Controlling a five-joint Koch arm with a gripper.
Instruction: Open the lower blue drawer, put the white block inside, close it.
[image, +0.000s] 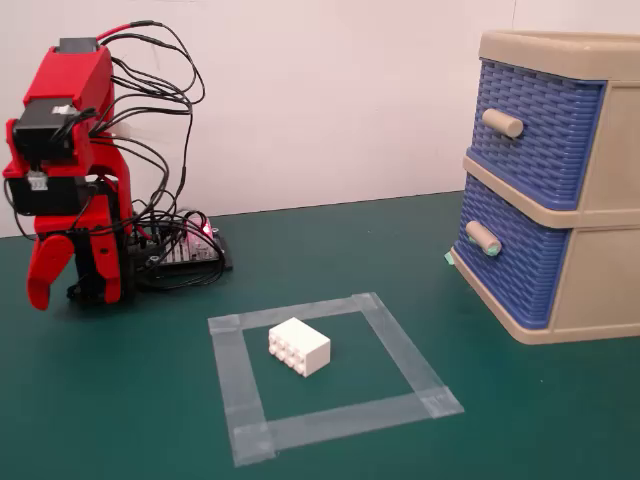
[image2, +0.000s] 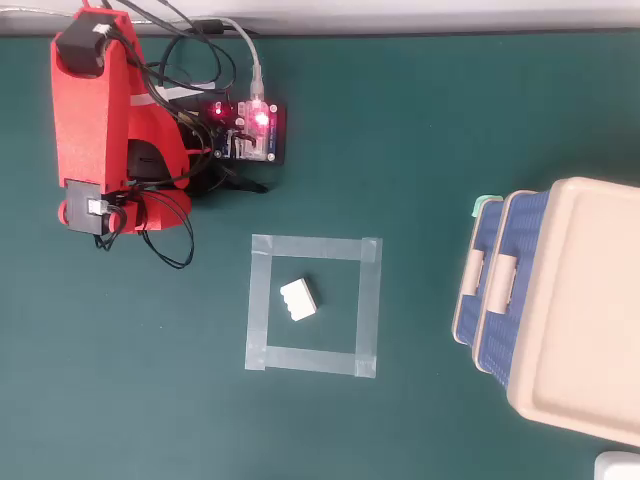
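Note:
The white block (image: 299, 346) lies studs sideways inside a grey tape square (image: 395, 338) on the green table; the overhead view shows it too (image2: 299, 298). The lower blue drawer (image: 512, 262) of the beige cabinet (image: 600, 280) is shut, and its peg handle (image: 483, 238) has a pale green tip. From above, its front (image2: 484, 240) juts out at the cabinet's left. The red arm (image2: 90, 120) is folded at the far left. My gripper (image: 42, 292) hangs down, far from block and drawer. Only one jaw shows clearly, and nothing is in it.
The upper blue drawer (image: 535, 130) with an all-beige handle is shut. A controller board (image2: 250, 130) with lit red lights and loose black cables sits beside the arm's base. A small pale green scrap (image: 450, 258) lies by the cabinet's corner.

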